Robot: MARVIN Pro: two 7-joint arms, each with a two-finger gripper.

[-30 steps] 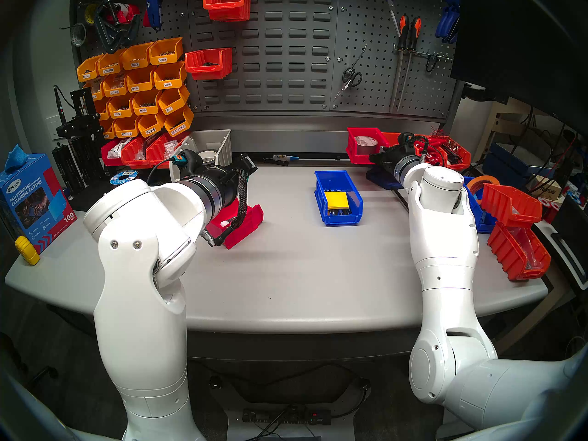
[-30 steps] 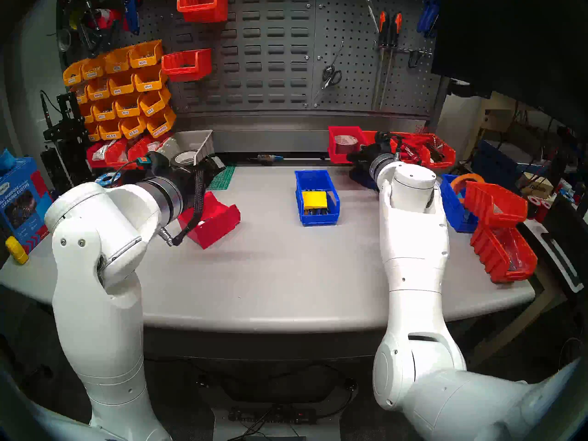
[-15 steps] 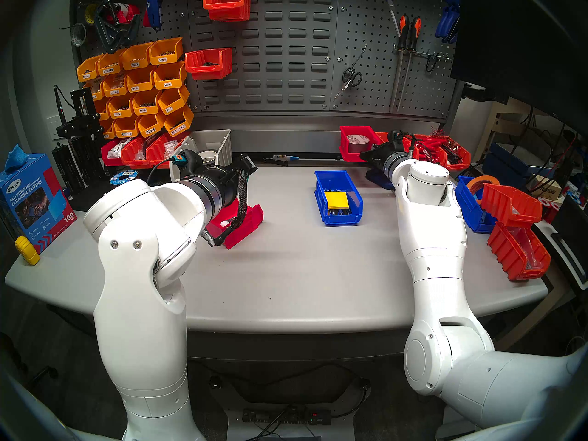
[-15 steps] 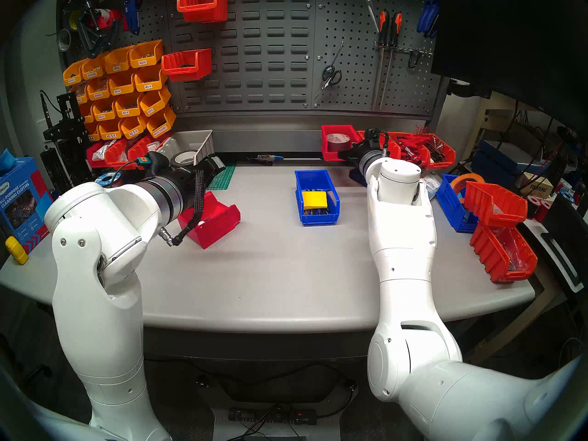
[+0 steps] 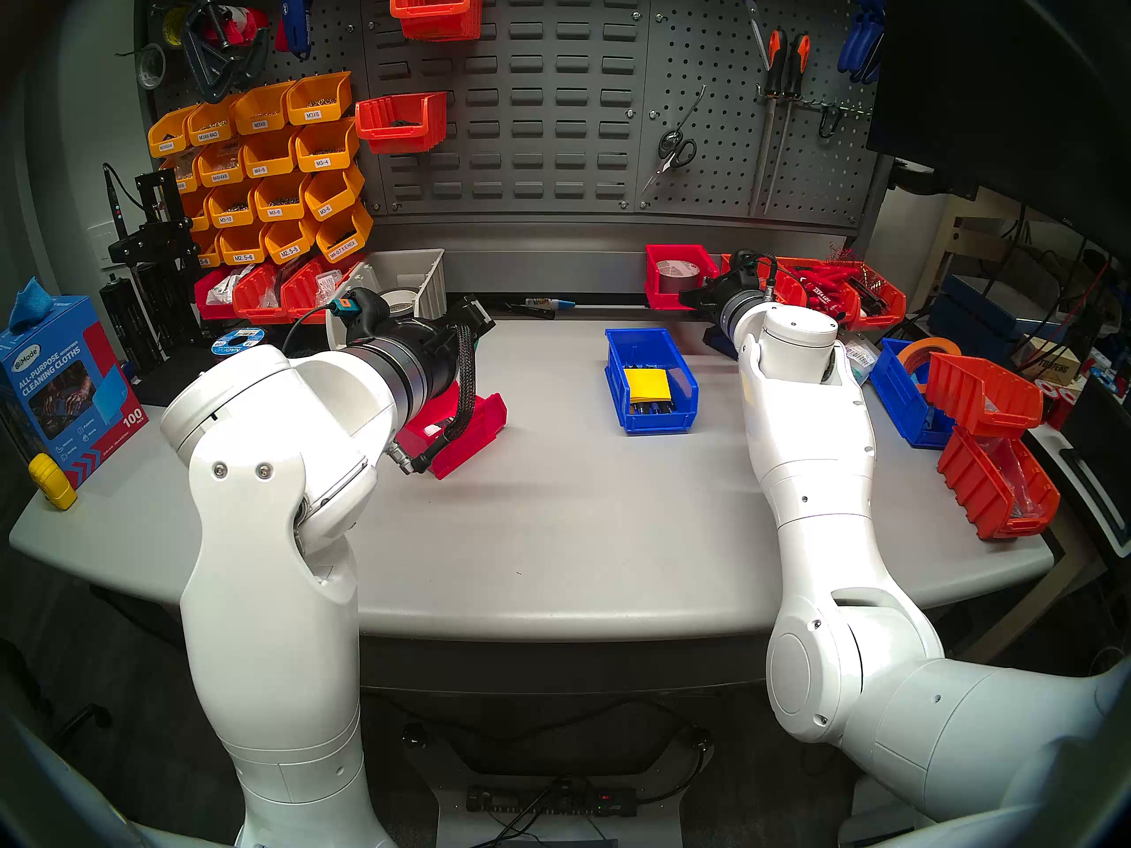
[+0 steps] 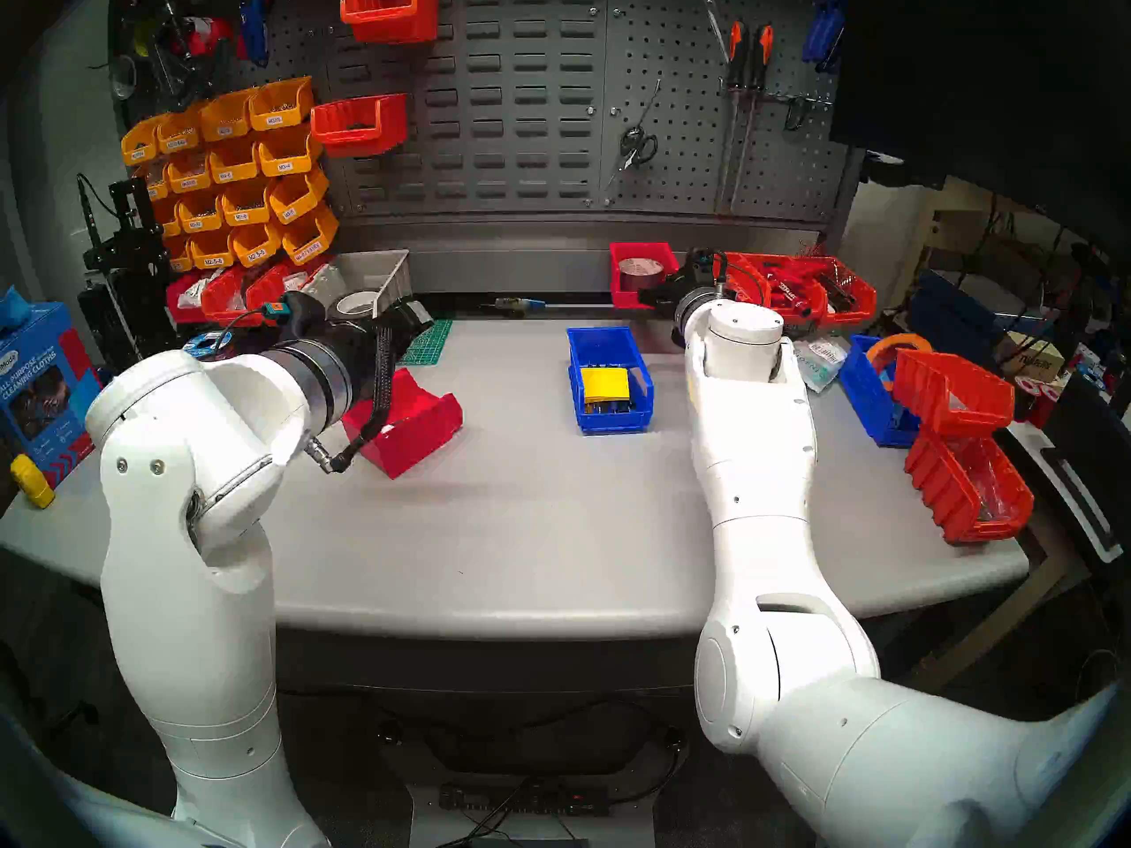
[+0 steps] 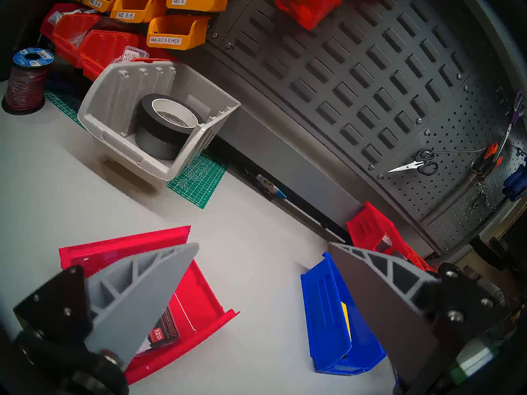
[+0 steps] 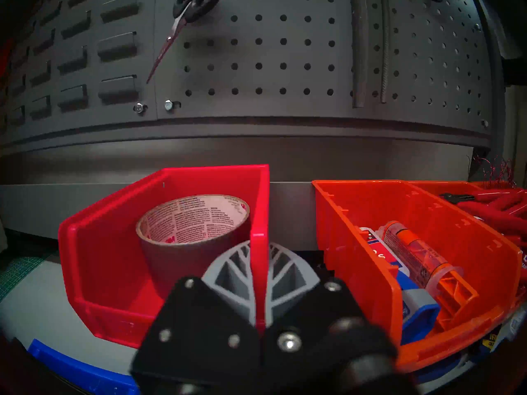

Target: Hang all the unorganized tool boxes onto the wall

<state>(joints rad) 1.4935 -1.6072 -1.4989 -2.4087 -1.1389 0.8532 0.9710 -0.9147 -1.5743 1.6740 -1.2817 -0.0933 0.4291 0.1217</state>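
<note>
My right gripper (image 5: 704,293) is shut on the right side wall of a crimson red tool box (image 5: 676,274) holding a tape roll (image 8: 194,223), close to the foot of the wall (image 5: 551,125). In the right wrist view the fingers (image 8: 288,274) pinch that thin wall of the red tool box (image 8: 114,257). A blue tool box (image 5: 649,378) with a yellow pad sits mid-table. Another crimson tool box (image 5: 471,427) lies at the left, under my left gripper (image 7: 262,272), which hovers open over it with nothing between its fingers.
Orange-red bins (image 5: 991,461) and another blue bin (image 5: 899,394) crowd the table's right end. An orange-red bin (image 8: 370,220) sits just right of the held box. A grey bin (image 5: 410,277) stands back left. Two orange-red bins (image 5: 401,121) and yellow bins (image 5: 269,167) hang on the wall.
My right arm has carried the red tool box with the tape roll leftward along the foot of the wall. The left arm has stayed still.
</note>
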